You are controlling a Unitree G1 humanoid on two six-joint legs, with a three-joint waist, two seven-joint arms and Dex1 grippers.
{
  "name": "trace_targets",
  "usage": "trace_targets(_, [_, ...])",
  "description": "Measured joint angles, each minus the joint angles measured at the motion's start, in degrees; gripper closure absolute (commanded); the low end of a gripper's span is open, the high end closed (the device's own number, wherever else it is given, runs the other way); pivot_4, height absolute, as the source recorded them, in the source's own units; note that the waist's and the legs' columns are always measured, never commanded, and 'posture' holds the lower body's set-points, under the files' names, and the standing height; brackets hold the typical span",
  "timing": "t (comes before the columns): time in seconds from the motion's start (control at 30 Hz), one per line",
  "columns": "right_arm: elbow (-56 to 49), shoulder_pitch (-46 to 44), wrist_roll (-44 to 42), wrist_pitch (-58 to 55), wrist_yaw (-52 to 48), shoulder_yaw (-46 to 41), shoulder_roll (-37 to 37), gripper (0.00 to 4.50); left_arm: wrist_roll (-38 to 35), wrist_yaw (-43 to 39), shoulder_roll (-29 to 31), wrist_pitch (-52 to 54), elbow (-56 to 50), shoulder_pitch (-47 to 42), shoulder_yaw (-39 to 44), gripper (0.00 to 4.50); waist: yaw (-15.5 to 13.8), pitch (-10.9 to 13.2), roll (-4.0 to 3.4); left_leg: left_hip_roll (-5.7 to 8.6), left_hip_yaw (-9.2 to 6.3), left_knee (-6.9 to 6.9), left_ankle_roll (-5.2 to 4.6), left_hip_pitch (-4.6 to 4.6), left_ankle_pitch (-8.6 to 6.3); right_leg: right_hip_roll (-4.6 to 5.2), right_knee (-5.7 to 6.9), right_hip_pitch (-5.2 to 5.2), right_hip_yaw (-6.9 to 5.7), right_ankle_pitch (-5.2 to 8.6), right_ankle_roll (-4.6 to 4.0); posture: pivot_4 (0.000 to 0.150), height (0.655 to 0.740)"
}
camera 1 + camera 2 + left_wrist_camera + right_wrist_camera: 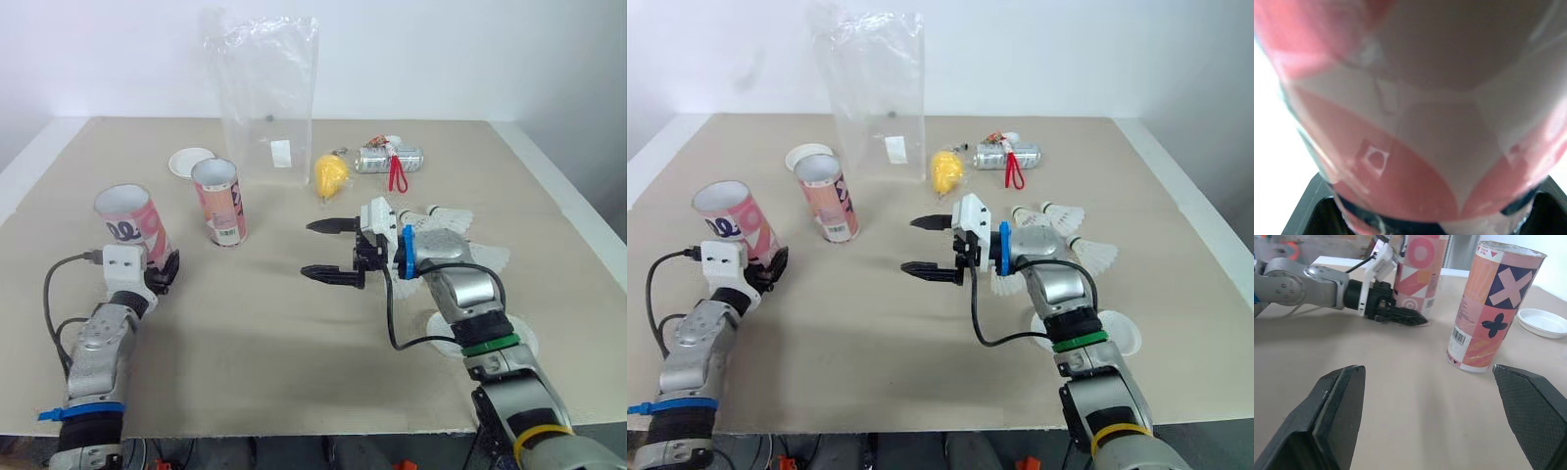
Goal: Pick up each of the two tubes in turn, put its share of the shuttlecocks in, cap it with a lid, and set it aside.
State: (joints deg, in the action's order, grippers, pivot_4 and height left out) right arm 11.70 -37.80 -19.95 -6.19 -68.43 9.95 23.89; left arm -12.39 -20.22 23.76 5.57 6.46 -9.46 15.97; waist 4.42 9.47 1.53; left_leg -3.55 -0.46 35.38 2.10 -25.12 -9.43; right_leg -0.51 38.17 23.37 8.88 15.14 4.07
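Clamping the first tube (132,223), upright and uncapped, at the near left, the left gripper (165,270) marks an early stage, while the right gripper (307,249) hangs spread and empty mid-table, shuttlecocks (446,217) loose beside it, the second tube (219,201) and a lid (189,162) untouched farther back.

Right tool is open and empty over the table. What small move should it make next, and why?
Probably swing the right tool round to the shuttlecocks lying beside its forearm and close on one. The left tool holds a tube upright with its mouth open, so it looks ready for filling.
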Motion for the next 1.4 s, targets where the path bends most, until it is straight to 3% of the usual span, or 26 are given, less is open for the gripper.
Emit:
trace_targets(0.27, [-24.1, 14.1, -4.6, -12.5, 9.9, -4.2, 3.7, 0.0, -2.4, -19.0, 12.6, -0.8, -11.1, 3.9, -4.4, 1.51, -0.2, 0.0, 0.0, 0.0, -0.03, -0.08, 0.17, -0.05, -0.13, 0.06, 0.0, 0.07, -0.07, 0.25, -0.17, 0.15, 0.74])
trace_targets(0.33, [-31.4, 18.4, -5.6, -17.3, 14.8, -5.6, 4.4, 0.0, -2.9, -26.7, 17.6, -0.6, -14.0, 4.3, -7.6, 1.51, -0.2, 0.0, -0.02, -0.02, -0.01, -0.1, 0.2, -0.03, -0.16, 0.08, 0.01, 0.08, -0.09, 0.46, -0.19, 0.15, 0.74])
trace_targets(0.43, [-36.5, 20.7, -5.6, -21.5, 20.7, -7.0, 4.5, 0.0, -2.7, -32.7, 20.2, 0.4, -15.0, 1.9, -12.7, 1.51, -0.2, 0.0, -0.02, -0.01, 0.01, -0.07, 0.2, -0.01, -0.15, 0.1, 0.01, 0.08, -0.09, 0.51, -0.28, 0.15, 0.74])
trace_targets(0.87, [-59.3, 37.5, -1.7, -43.7, 54.8, -13.5, -3.2, 0.0, 2.8, -51.0, 19.6, 12.4, -13.0, -21.1, -35.3, 1.51, 0.0, 0.0, 0.01, -0.02, -0.06, -0.06, 0.09, -0.08, -0.21, 0.02, 0.07, 0.1, -0.12, 0.51, -0.08, 0.15, 0.74])
trace_targets(1.1, [-64.0, 38.6, -2.9, -52.3, 61.7, -15.5, -8.1, 0.0, 5.6, -55.7, 18.9, 13.0, -7.5, -27.7, -39.3, 1.51, 0.0, 0.0, 0.02, -0.03, -0.12, 0.02, 0.07, -0.05, -0.19, 0.0, 0.11, 0.02, -0.15, 0.6, -0.27, 0.15, 0.74])
trace_targets(1.4, [-63.0, 40.3, -3.5, -54.5, 63.6, -15.4, -11.1, 0.0, 9.8, -56.8, 15.7, 11.1, -3.4, -31.9, -41.4, 1.51, -0.2, 0.0, 0.0, 0.0, -0.14, 0.12, -0.15, -0.04, -0.02, 0.03, 0.11, -0.07, -0.14, 0.45, -0.24, 0.15, 0.74])
